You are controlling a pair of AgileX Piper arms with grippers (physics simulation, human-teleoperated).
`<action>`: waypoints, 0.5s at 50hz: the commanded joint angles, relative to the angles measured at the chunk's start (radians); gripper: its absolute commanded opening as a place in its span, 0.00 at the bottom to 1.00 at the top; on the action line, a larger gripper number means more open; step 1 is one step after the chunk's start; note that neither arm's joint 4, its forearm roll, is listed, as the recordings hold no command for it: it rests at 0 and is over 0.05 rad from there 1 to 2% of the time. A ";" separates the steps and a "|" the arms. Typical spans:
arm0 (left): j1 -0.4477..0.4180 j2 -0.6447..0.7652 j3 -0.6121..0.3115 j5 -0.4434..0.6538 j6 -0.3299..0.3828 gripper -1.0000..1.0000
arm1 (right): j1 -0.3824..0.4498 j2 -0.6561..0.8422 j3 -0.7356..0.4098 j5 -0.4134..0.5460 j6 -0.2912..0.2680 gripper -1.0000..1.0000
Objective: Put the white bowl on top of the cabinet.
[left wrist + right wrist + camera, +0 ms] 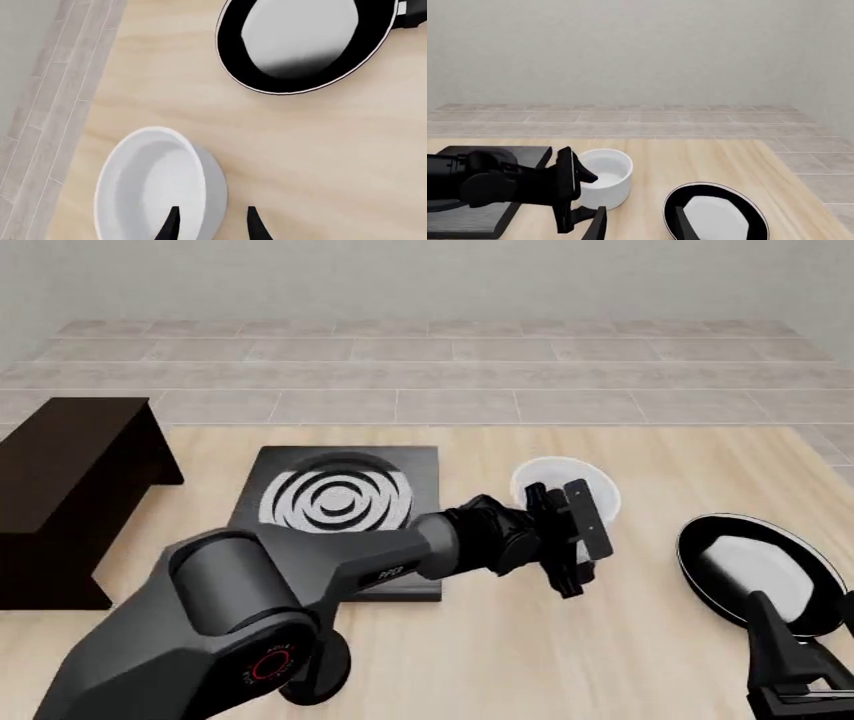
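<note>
White bowl [567, 488] sits on the pale wood table [534, 640] between stove plate [340, 505] and pan [747, 565]. My left gripper [212, 225] straddles its rim, open. Only the front view shows the cabinet [67, 495], far left. Right gripper [640, 225] hangs open.

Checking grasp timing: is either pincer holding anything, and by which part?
Nothing is held yet. The left pincer is open, straddling the white bowl's wall; the right pincer is open and empty.

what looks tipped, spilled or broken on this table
Nothing stands out. The white bowl sits upright and intact, the pan lies flat, and the cabinet stands square. No spills show.
</note>
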 commanded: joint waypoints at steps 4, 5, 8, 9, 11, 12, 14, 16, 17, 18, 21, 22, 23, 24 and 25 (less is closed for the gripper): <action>0.043 0.104 -0.099 0.112 -0.020 1.00 | 0.000 0.000 0.001 -0.002 -0.001 1.00; 0.047 0.110 -0.108 0.118 -0.018 1.00 | 0.000 0.001 0.001 -0.002 -0.001 1.00; 0.048 0.112 -0.111 0.129 -0.022 1.00 | 0.000 0.001 0.002 -0.003 -0.001 1.00; 0.055 0.124 -0.124 0.138 -0.020 1.00 | 0.000 -0.001 -0.001 0.001 0.000 1.00; 0.054 0.127 -0.125 0.145 -0.022 1.00 | 0.000 -0.001 -0.002 0.003 0.000 1.00; 0.057 0.131 -0.130 0.148 -0.021 1.00 | 0.000 -0.001 -0.001 0.001 -0.001 1.00; 0.058 0.140 -0.136 0.158 -0.019 1.00 | 0.000 0.001 0.001 -0.001 0.000 1.00; 0.057 0.143 -0.137 0.167 -0.024 1.00 | 0.000 0.001 0.001 -0.002 -0.001 1.00; 0.056 0.148 -0.139 0.170 -0.027 1.00 | 0.000 0.000 0.001 -0.001 0.000 1.00; 0.051 0.154 -0.139 0.174 -0.028 1.00 | 0.000 0.000 0.000 0.001 0.001 1.00; 0.048 0.161 -0.141 0.182 -0.038 1.00 | 0.000 0.000 -0.001 0.001 0.000 1.00; 0.037 0.158 -0.130 0.183 -0.041 1.00 | 0.000 0.001 0.000 0.000 0.001 1.00; 0.032 0.157 -0.128 0.188 -0.049 1.00 | 0.001 0.003 0.002 -0.006 -0.001 1.00; 0.030 0.154 -0.124 0.190 -0.048 1.00 | 0.001 0.003 0.002 -0.004 0.000 1.00; 0.029 0.151 -0.122 0.191 -0.048 1.00 | 0.001 0.003 0.001 -0.003 0.001 1.00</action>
